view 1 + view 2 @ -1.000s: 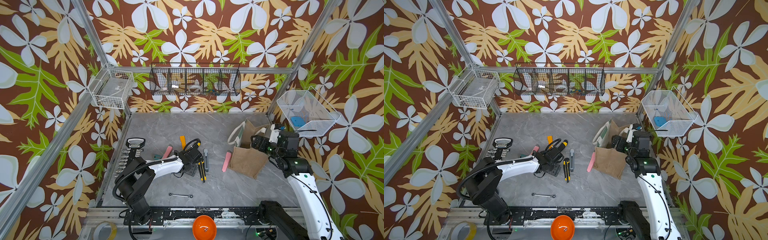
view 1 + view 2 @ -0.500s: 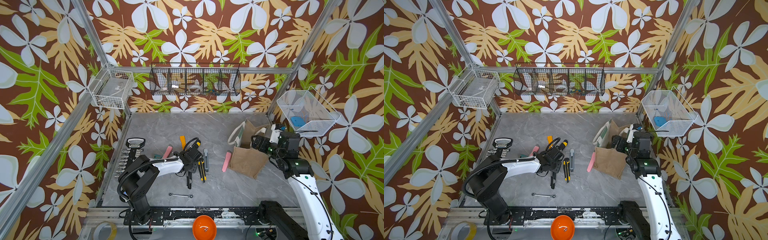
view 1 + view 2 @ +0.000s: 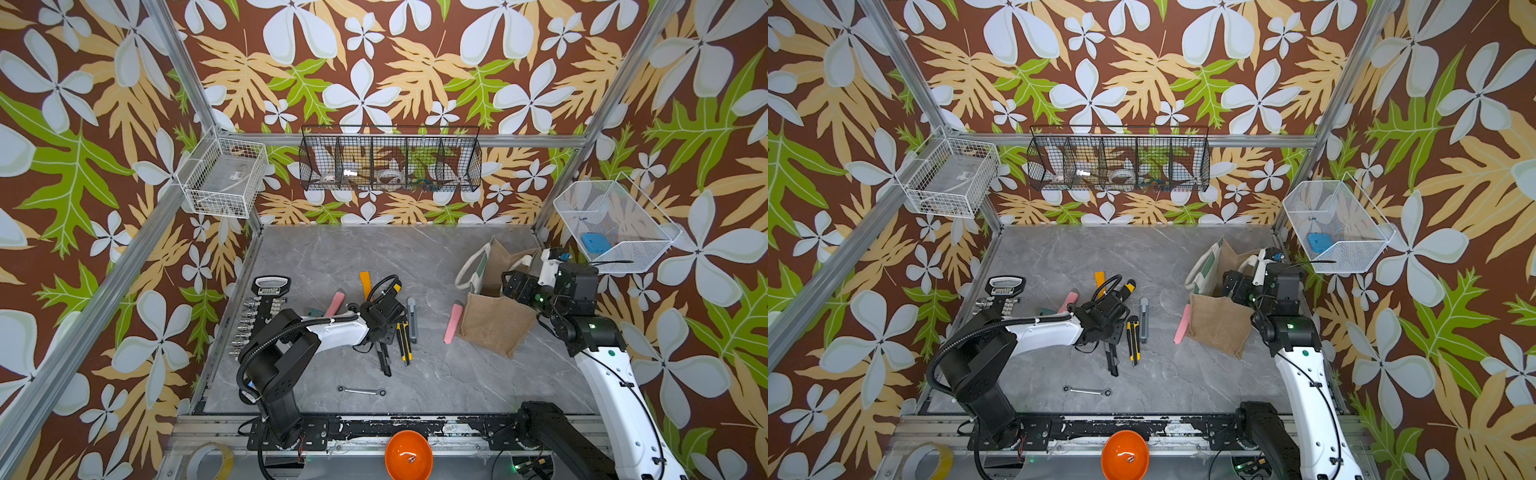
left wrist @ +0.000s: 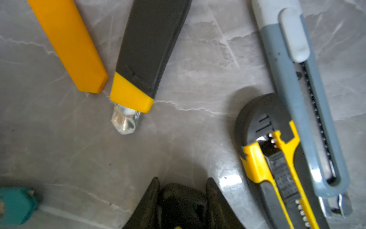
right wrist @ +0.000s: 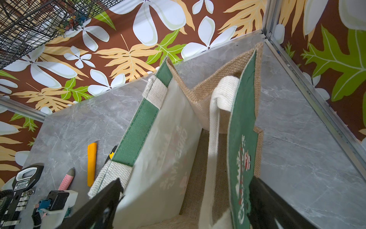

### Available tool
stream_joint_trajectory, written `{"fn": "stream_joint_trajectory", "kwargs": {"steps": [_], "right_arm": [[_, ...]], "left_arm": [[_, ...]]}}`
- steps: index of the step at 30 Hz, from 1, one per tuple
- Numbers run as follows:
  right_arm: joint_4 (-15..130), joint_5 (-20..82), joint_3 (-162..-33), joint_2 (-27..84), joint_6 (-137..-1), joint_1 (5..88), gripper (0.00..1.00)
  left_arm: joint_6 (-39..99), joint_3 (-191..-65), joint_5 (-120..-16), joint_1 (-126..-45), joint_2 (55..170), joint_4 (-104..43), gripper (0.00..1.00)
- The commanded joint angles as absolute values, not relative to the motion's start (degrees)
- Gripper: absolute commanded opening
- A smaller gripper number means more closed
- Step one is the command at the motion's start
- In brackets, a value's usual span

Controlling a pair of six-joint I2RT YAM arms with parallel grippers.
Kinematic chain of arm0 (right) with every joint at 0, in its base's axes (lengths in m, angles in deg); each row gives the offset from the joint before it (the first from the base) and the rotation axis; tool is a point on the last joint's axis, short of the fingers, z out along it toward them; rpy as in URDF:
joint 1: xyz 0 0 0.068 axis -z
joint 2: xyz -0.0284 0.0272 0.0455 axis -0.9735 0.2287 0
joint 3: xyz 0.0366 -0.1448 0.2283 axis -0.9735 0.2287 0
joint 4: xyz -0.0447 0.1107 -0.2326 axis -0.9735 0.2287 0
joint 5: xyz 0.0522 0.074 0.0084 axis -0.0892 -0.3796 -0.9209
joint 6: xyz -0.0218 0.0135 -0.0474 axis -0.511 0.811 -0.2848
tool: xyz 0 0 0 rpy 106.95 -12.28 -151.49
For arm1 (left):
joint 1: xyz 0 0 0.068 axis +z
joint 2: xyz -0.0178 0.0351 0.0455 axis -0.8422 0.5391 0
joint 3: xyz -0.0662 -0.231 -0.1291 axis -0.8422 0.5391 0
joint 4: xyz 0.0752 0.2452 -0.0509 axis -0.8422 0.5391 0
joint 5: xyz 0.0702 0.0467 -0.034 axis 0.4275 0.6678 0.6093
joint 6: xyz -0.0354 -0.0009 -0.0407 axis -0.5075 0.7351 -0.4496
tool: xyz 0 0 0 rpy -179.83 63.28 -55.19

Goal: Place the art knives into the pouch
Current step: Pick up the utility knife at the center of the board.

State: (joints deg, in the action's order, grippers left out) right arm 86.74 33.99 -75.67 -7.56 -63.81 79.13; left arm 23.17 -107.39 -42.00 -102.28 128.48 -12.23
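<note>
On the grey marble worktop (image 3: 415, 257), left pincer (image 4: 183, 183) opens around a black art knife (image 3: 385, 365); right pincer (image 5: 186, 181) gapes astride the tan jute pouch (image 3: 494, 328).

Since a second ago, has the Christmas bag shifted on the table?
No. The pouch keeps the same place next to the nearby pink knife in both top views.

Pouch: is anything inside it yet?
Inside the pouch only pale lining, jute floor and a drooping white handle show; no tool. Fingers of the right gripper cover the nearest corners.
</note>
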Motion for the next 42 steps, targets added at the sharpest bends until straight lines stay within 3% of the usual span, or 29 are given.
{"fn": "stream_joint_trajectory", "kwargs": {"steps": [1, 9, 13, 19, 27, 38, 42], "right_arm": [[86.1, 33.7, -75.7, -7.6, -63.4, 79.2, 1.00], [85.9, 33.5, -75.7, -7.3, -63.4, 79.2, 1.00], [85.8, 33.5, -75.4, -7.4, -63.4, 79.2, 1.00], [85.5, 33.3, -75.0, -7.4, -63.6, 79.2, 1.00], [84.7, 33.1, -74.1, -7.9, -63.2, 79.2, 1.00], [84.9, 32.6, -74.4, -8.0, -63.4, 79.2, 1.00], [85.3, 32.1, -74.9, -8.3, -63.2, 79.2, 1.00]], "left_arm": [[20.8, -106.9, -42.6, -102.2, 127.8, -3.3, 0.45], [15.4, -105.7, -43.9, -102.2, 122.7, -2.1, 0.75], [13.0, -103.8, -45.6, -102.2, 120.6, -2.8, 0.74], [10.5, -101.0, -48.6, -102.5, 120.1, -5.3, 0.68], [9.2, -100.8, -50.8, -102.6, 122.1, -7.6, 0.46], [8.9, -100.5, -49.3, -102.7, 123.1, -7.5, 0.28], [9.2, -101.9, -47.4, -102.7, 121.7, -6.0, 0.26]]}}
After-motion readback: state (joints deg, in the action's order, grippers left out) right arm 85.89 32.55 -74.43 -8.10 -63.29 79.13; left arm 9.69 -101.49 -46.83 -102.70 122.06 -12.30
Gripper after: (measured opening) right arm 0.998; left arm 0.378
